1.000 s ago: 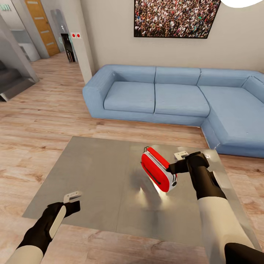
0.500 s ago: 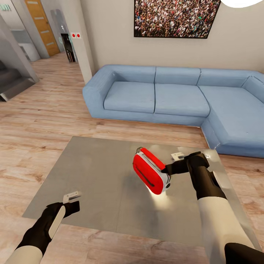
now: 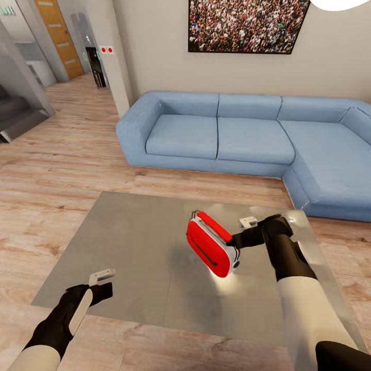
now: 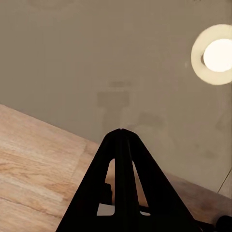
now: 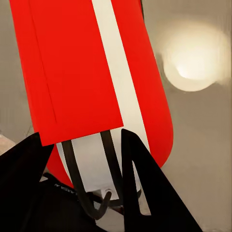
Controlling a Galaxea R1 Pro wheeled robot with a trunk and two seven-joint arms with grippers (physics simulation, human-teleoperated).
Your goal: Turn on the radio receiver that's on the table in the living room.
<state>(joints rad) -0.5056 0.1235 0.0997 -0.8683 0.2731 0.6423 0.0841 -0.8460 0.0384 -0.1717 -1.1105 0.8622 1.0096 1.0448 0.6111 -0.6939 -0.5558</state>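
My left pincer [image 3: 104, 276] hangs over the near left corner of the large low square table with the glossy grey reflecting top [image 3: 134, 247]. Its two dark fingers [image 4: 121, 159] are pressed together to one point, and they hold nothing. In the left wrist view I see under them the grey top and the edge where it meets the light wood plank floor [image 4: 34, 154], and also the round bright reflection of a lamp [image 4: 220, 54] in the gloss.

More to the right, over the right half of the table and nearer to its far edge, is the small bright red radio receiver with rounded corners and white trim [image 3: 211, 245]. It is tilted: my right pincer holds it in the air, with one corner low, and the broad red face looks up and to the left. Under it a pale light spot lies on the table.

My right pincer [image 3: 238, 240] meets the radio receiver at its right side. In the right wrist view the two black fingers [image 5: 140, 179] stand apart, partly open, one at each side of the white end of the red box [image 5: 96, 72], where a thin dark wire loop is. The fingers hold the box.

Behind the table stands the blue L-shaped sofa [image 3: 247, 136], and on the beige wall above it hangs a framed picture of a crowd [image 3: 245, 26].
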